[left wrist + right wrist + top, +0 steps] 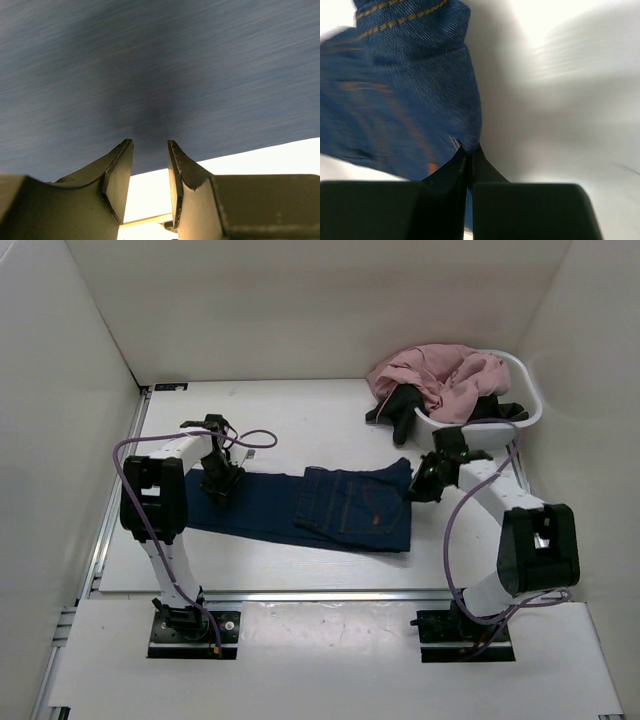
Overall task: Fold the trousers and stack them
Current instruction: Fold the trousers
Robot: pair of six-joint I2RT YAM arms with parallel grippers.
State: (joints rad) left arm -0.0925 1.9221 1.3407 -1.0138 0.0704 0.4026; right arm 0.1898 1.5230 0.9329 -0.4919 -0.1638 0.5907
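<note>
While trousers (pixel 350 510) lie on white table (pixel 300 410), left jaws apart, right jaws pinch them.

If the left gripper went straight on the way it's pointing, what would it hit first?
The trousers. The left gripper, jaws parted, points at dark denim that fills the view just ahead. Depth is blurry, so it may already be touching.

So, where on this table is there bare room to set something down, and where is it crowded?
Bare table lies between the trousers and the back wall, left of the white basket. A narrower bare strip runs between the trousers and the near edge. Crowded: the far right corner, with basket, pink garment, black garment and right pincer.
</note>
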